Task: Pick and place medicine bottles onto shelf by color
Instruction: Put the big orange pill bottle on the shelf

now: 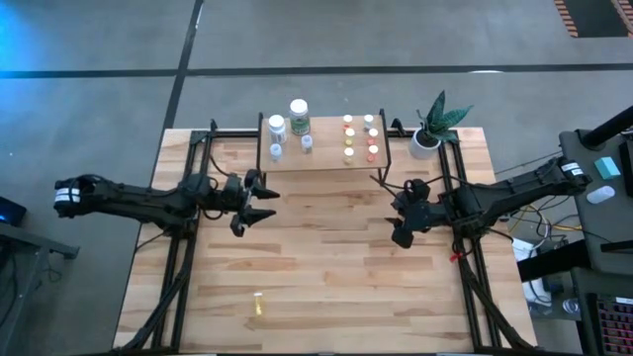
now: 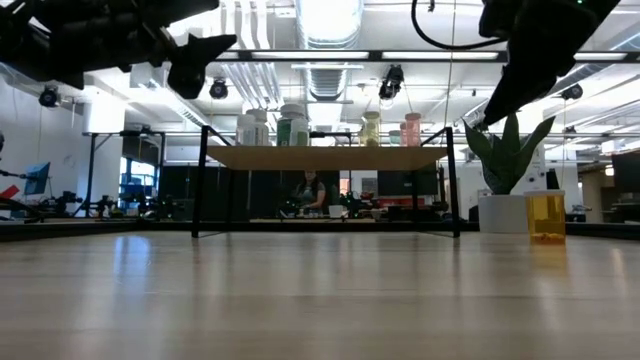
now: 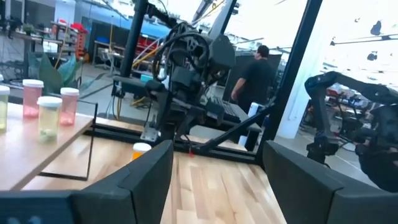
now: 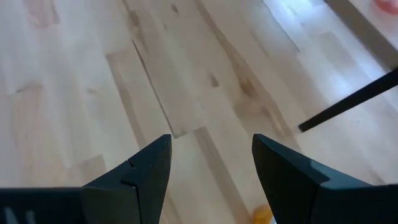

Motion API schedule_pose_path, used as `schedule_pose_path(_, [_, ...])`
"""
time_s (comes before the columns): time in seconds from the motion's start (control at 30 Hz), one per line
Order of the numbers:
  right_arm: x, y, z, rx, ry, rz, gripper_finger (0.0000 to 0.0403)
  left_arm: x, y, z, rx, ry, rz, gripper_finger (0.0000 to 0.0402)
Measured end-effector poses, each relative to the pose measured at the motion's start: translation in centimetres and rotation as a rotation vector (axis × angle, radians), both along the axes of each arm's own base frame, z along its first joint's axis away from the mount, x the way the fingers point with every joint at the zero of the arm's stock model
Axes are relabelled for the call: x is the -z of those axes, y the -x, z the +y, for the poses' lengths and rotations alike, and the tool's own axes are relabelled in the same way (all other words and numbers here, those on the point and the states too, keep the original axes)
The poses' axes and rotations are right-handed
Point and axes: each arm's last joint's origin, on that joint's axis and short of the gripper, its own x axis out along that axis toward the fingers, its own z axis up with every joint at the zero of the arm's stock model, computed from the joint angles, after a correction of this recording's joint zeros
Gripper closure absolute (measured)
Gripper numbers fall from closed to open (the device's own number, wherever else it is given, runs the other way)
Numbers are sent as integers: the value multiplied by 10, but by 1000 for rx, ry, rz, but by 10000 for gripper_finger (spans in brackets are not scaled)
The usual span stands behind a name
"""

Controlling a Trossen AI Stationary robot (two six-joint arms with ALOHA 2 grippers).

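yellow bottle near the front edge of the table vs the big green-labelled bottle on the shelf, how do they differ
The yellow bottle sits on the bare table, far from both arms; the green-labelled bottle stands on the shelf among other bottles. The yellow bottle looks much smaller than the green-labelled one. The yellow bottle's body is see-through yellow; the green-labelled bottle's is green. Both have white caps.
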Motion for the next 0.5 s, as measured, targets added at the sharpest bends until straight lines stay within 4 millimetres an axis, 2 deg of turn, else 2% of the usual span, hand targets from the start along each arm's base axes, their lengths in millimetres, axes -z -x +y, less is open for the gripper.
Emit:
schedule_pose_path(0.33, [1,1,2,-21,-71,22,188,4,-1,0,-5,-26,15,169])
schedule_pose_path(0.5, [5,8,1,41,-130,87,188,5,-1,0,-10,-50,16,169])
